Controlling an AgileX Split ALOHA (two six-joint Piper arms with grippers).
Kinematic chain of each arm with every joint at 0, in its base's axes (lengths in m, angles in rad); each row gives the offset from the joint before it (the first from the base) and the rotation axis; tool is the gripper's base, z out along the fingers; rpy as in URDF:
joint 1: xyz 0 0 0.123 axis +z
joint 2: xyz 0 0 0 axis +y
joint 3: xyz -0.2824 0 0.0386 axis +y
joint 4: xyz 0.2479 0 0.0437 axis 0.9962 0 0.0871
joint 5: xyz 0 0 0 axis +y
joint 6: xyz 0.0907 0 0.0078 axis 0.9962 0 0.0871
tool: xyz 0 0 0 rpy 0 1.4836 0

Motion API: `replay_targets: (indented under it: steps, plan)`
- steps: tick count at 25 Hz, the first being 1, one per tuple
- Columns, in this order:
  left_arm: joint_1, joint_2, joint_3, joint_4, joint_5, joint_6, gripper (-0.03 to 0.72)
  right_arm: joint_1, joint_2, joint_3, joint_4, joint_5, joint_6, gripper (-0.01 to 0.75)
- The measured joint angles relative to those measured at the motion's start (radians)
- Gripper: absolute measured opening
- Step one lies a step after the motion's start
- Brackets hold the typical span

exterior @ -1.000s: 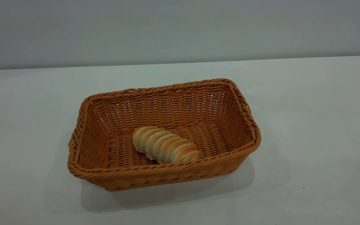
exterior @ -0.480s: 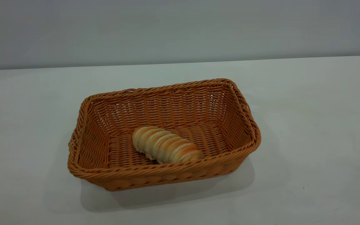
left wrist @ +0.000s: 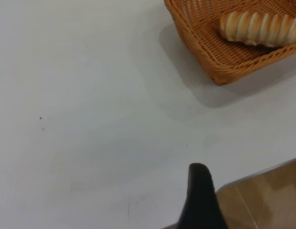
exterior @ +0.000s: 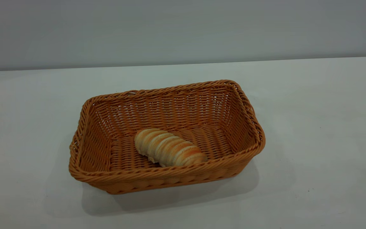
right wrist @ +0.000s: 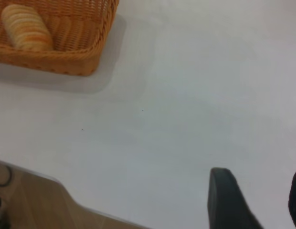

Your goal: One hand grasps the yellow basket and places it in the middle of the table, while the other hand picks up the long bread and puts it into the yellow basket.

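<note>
The yellow basket [exterior: 246,149] stands in the middle of the table [exterior: 322,127], long side towards the exterior camera. The long bread [exterior: 168,151] lies on the basket's floor, near the front wall. Neither gripper shows in the exterior view. In the left wrist view the left gripper [left wrist: 200,183] hangs over the table's near edge, well away from the basket [left wrist: 219,67] and the bread [left wrist: 260,28]. In the right wrist view the right gripper [right wrist: 259,175] is open and empty over bare table, far from the basket [right wrist: 76,59] and the bread [right wrist: 26,28].
The table's front edge and brown floor show under each wrist, in the left wrist view [left wrist: 262,195] and in the right wrist view [right wrist: 38,200]. A grey wall [exterior: 183,31] runs behind the table. Bare tabletop lies on both sides of the basket.
</note>
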State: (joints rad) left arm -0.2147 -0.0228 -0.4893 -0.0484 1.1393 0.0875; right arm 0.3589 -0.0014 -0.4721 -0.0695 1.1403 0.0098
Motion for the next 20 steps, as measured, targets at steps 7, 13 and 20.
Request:
replay_targets:
  steps: [7,13,20]
  plan:
    - [0.0,0.0,0.0,0.0,0.0,0.0,0.584,0.0,0.0,0.0,0.002,0.0,0.0,0.358]
    - [0.005,0.0,0.0,0.0,0.0,0.0,0.584,0.0,0.0,0.0,0.002,-0.001,0.0,0.358]
    - [0.13,0.0,0.0,0.0,0.0,0.0,0.584,-0.131,0.0,0.0,0.004,-0.001,0.0,0.358]
